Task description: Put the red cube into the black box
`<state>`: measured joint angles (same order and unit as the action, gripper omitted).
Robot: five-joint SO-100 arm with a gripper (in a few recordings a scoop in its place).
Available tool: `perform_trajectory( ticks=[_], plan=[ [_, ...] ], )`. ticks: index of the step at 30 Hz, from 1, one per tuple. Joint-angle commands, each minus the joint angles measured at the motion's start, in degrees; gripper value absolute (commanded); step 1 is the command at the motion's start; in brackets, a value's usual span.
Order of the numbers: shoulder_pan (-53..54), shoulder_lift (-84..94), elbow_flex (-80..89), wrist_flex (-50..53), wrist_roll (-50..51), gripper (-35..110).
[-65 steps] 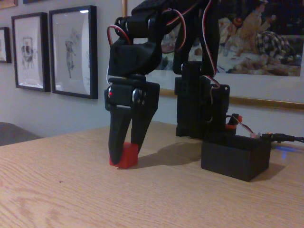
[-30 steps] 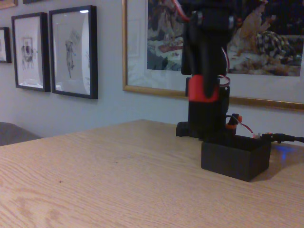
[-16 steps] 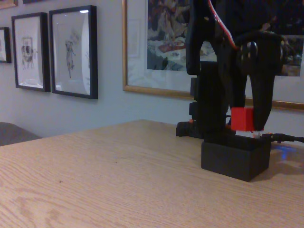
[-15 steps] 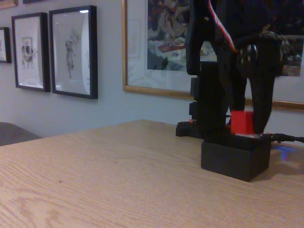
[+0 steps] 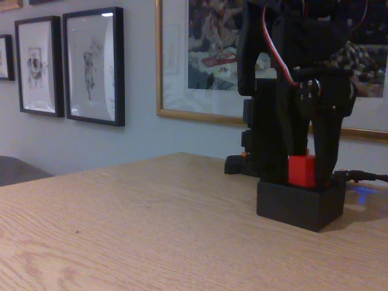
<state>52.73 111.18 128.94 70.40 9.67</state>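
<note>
The red cube [image 5: 302, 170] hangs between the black fingers of my gripper [image 5: 303, 176], which points straight down over the black box [image 5: 299, 205]. The cube's bottom is about level with the box's near rim, and nearly the whole cube still shows above it. My gripper is shut on the cube, one finger on each side of it. The box stands on the wooden table [image 5: 151, 230] at the right, in front of the arm's black base [image 5: 262, 145].
Cables and a blue light [image 5: 364, 195] lie right of the box. Framed pictures [image 5: 94, 65] hang on the wall behind. The table's left and front stretch out as bare wood.
My gripper lifted the cube from the table's middle, swung right over the box, and has lowered it until the cube meets the box's rim.
</note>
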Motion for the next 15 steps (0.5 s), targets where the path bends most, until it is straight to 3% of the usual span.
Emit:
perform_trajectory(
  ticks=[1, 15],
  plan=[
    [-0.4, 2.3, 0.4, -0.2, 0.3, 1],
    [-2.8, 3.8, 1.1, -0.2, 2.1, 18]
  ],
)
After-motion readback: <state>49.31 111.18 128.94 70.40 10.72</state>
